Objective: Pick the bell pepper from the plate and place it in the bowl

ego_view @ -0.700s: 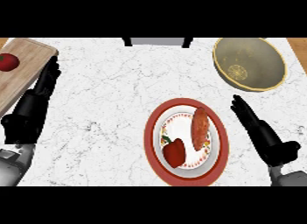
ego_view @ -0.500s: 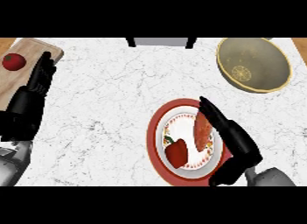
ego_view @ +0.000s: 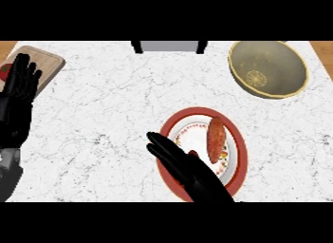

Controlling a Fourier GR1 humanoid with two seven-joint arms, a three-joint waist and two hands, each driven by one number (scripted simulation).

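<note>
From the head view, the right hand (ego_view: pixel 189 173) lies low over the near-left side of the red-rimmed plate (ego_view: pixel 235 130), its fingers (ego_view: pixel 161 144) straight and a little apart, holding nothing. Just beside the base of the fingers a small dark red piece, seemingly the bell pepper (ego_view: pixel 192 154), sits on the plate, next to a long reddish item (ego_view: pixel 216 134). The bowl (ego_view: pixel 268 69) stands well apart at the far right of the white marble desk (ego_view: pixel 113 118). The left hand (ego_view: pixel 14 102) rests open at the left edge, fingers up, partly covering a wooden board (ego_view: pixel 46 64).
</note>
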